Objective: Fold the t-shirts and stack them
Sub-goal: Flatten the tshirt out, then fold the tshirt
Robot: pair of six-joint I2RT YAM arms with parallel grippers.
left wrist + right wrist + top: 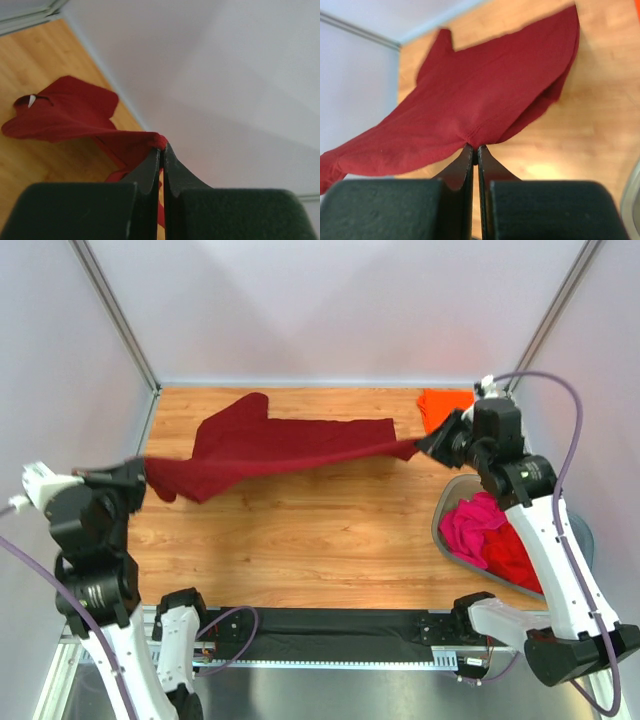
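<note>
Work on the stack looks barely begun, judging from the top view. The maroon t-shirt (290, 445) is stretched across the upper half of the frame, its far part lying on the bench (300, 540) and its near edge lifted. The left claw (140, 472), at the left edge, pinches one end, and the right claw (425, 445), at the upper right, pinches the other. An orange t-shirt (445, 402) lies in the upper right corner of the bench; it looks folded. A magenta-pink t-shirt (475, 525) and a red t-shirt (515, 560) sit crumpled in the grey tub (445, 505) at the right, not yet taken out.

Left wrist view: the left claw (161, 150) is pressed together at bottom centre on a bunched edge of maroon cloth. The rest of the shirt trails to the left of the frame, where a white label (32, 100) shows at the collar.

Right wrist view: the right claw (474, 148) is likewise clamped on a fold of the maroon t-shirt (485, 95), which fans out over the upper frame, unfolded.

So one fold looks finished, and I would say two more shirts remain.
</note>
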